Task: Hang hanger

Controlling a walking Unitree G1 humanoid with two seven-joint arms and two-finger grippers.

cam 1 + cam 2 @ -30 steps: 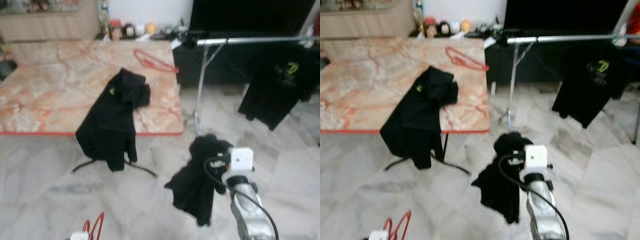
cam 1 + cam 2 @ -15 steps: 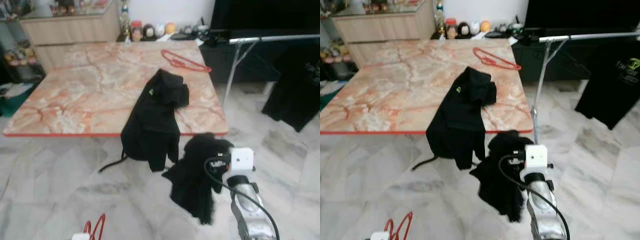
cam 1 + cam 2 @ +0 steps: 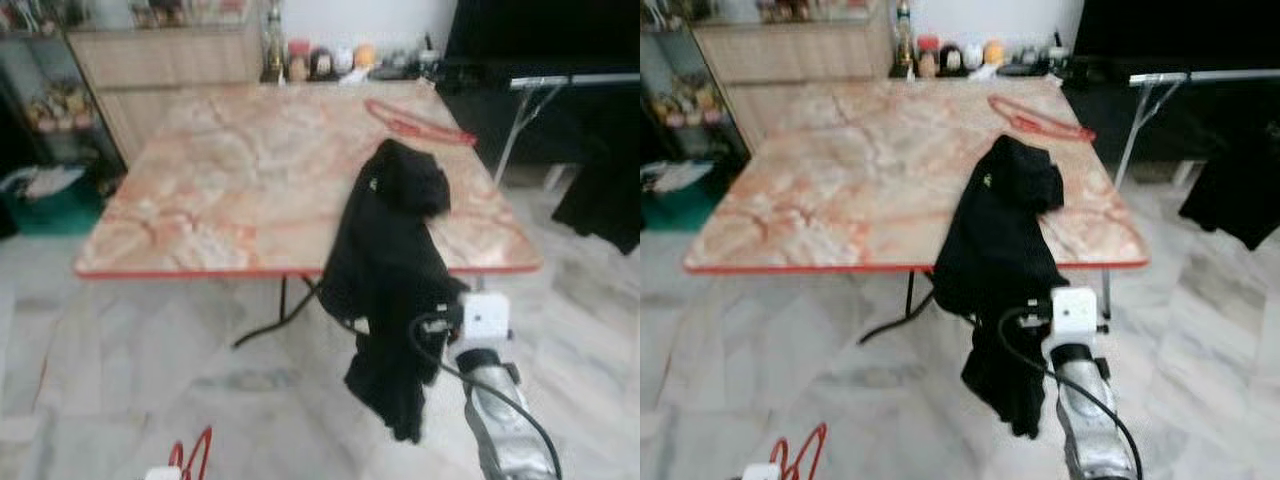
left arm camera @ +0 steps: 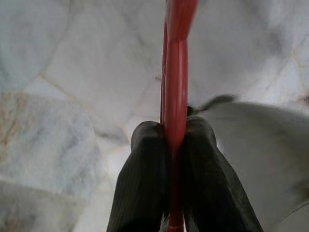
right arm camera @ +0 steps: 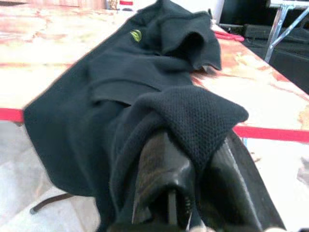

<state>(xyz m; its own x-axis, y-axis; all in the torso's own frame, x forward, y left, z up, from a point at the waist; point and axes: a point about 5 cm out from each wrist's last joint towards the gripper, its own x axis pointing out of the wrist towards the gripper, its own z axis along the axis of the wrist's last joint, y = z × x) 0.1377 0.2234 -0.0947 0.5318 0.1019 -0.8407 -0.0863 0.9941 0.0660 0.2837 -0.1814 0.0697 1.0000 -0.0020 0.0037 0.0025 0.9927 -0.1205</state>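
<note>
Closest to you, your left gripper (image 4: 175, 159) is pinched tight on a red hanger (image 4: 176, 72), its two black fingers (image 4: 145, 179) pressed to either side of the thin red bar, low over the pale marble floor (image 3: 150, 380). In the head view that hanger shows as a red loop at the bottom edge.

Your right gripper (image 5: 193, 179) is raised ahead of you with a black garment (image 3: 395, 380) bunched over its fingers and hanging down below the wrist. The cloth is clearly carried there, but it covers the tips, so you cannot tell whether they are clamped on it or merely draped by it.

Just beyond stands the marble-topped table (image 3: 230, 190), with a second black shirt (image 3: 1005, 220) lying on its near right part and spilling over the front edge. A second red hanger (image 3: 1040, 117) lies at the far right corner. Past the table, on your right, is the clothes rail (image 3: 1200, 76) with a dark shirt (image 3: 1240, 190) hanging from it.

Watch these risks:
- The carried garment hangs right next to the shirt on the table edge; brushing it could drag that shirt to the floor.
- If the hold on the cloth is only a drape, a quick swing could shed it.
- The hanger is gripped on a narrow bar, so it may pivot in the fingers when loaded.
</note>
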